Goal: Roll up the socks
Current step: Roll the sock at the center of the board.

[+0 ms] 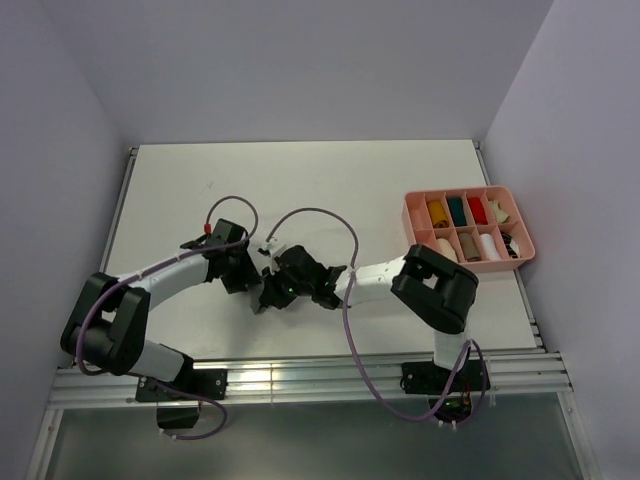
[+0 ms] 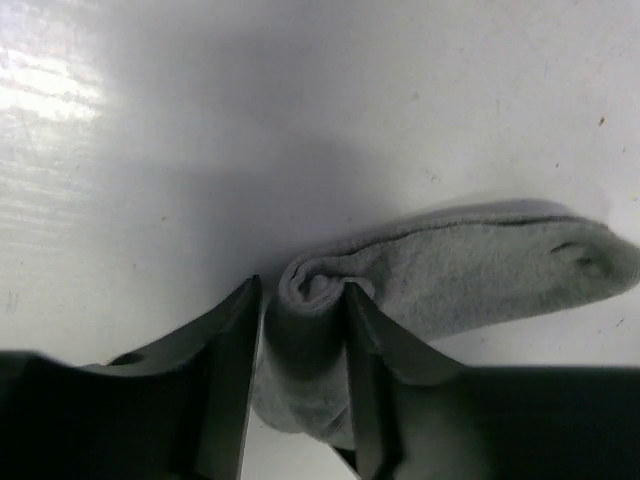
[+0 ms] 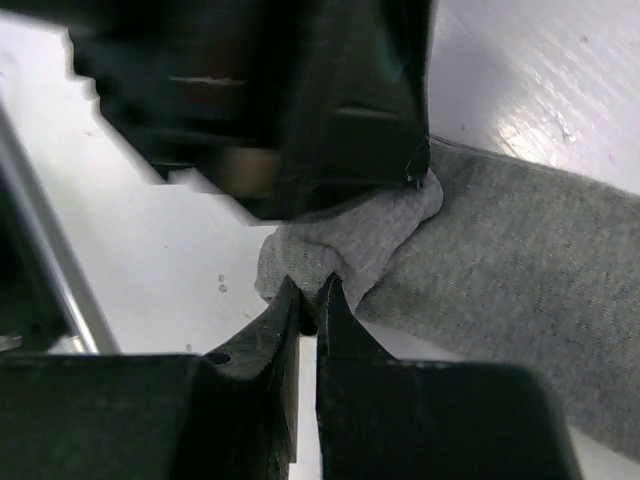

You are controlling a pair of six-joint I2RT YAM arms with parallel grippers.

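The rolled end of the grey sock (image 2: pixel 470 270) is clamped in the part-closed left claw (image 2: pixel 303 295) at lower centre. Its edge is pinched by the nearly closed right claw (image 3: pixel 310 300).

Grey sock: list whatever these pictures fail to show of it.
Top external: grey sock almost wholly hidden beneath left gripper and right gripper.
Left wrist: its lower part disappears behind the fingers.
Right wrist: left gripper's body covers one end; the frame edge cuts the rest.
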